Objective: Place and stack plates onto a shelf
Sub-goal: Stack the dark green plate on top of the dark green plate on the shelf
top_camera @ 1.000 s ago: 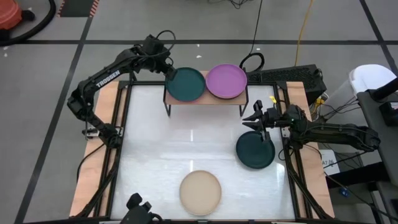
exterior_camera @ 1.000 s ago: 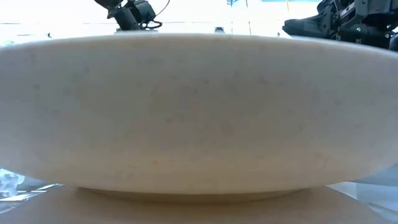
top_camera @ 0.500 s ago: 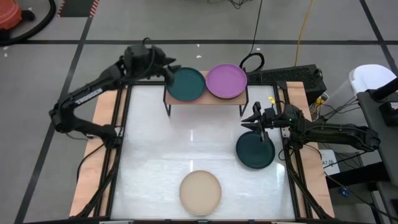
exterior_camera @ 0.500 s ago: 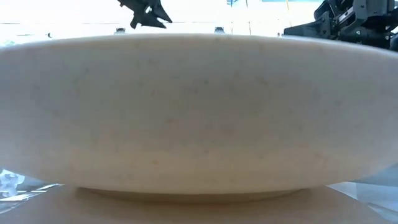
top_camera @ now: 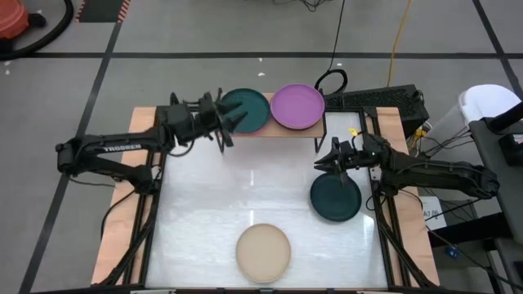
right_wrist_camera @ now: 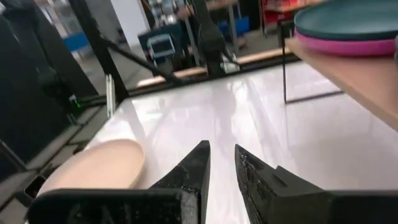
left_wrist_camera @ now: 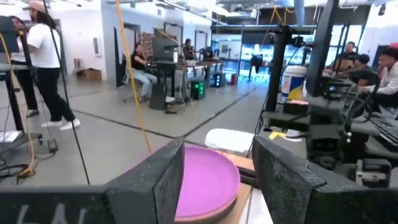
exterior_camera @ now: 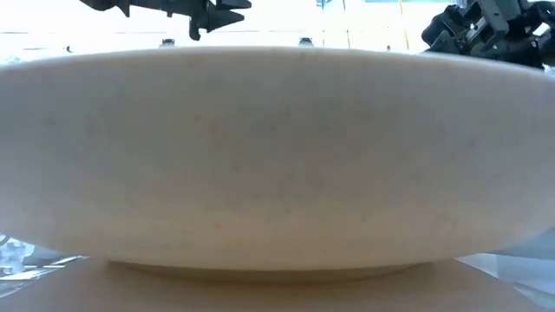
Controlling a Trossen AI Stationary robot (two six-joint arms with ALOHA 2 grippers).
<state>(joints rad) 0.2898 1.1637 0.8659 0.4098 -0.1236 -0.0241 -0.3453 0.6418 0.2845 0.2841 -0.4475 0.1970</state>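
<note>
Left gripper [top_camera: 231,124] hangs with fingers spread and empty, at the shelf's [top_camera: 288,131] left end, over the teal plate [top_camera: 247,107] up there. The purple plate [top_camera: 297,106] sits next to it. Right gripper [top_camera: 324,162] hovers, fingers nearly together and holding nothing, just by the dark plate [top_camera: 335,197] on the table [top_camera: 204,204]. The beige plate [top_camera: 263,252] lies at the near edge.

Yellow cable [top_camera: 397,39] on floor; people [left_wrist_camera: 45,59] beyond.
</note>
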